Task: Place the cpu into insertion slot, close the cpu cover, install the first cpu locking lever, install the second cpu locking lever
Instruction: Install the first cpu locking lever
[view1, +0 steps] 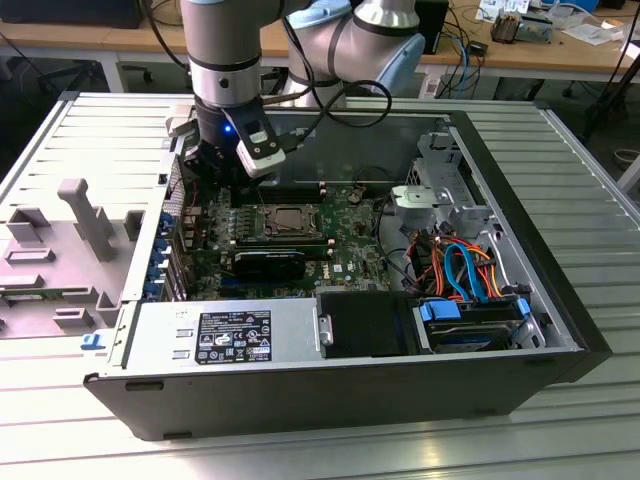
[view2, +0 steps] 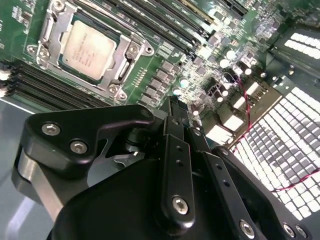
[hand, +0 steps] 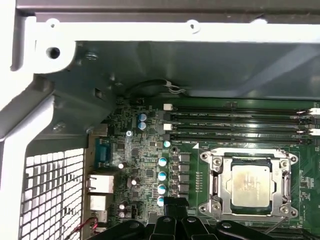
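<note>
We found the gripper (view1: 222, 160) hanging inside the open computer case (view1: 560, 300), over the motherboard (view1: 345, 225) towards the exterior view's left and far side, near the perforated rear wall (hand: 50, 195). Its fingers (view2: 175, 125) stood pressed together with no gap between them and carried nothing.

The cpu (hand: 252, 186) lay flat in the insertion slot (view1: 290, 220), grey top showing, with the cpu cover (hand: 216, 181) down around it as a silvery frame. In both wrist views the socket sat apart from the fingertips, beside the memory slots (hand: 235, 122). We could not tell from these views whether either locking lever was hooked under its catch; a thin bar ran along the socket's edge, but its end was too small to read.

Our concerns were as follows:

- If a lever was unlatched, the cover could spring up and leave the chip loose.
- The fingertips hung close above a row of capacitors (hand: 162, 175) and small board parts. We judged that any descent there, rather than over the socket, risked bending or shearing them.
- A red wire (view2: 250, 107) ran near the rear ports, and we judged it could snag on the tool during sideways travel.
- We judged that pressing on the chip's top, off centre, could load the socket pins unevenly.
</note>
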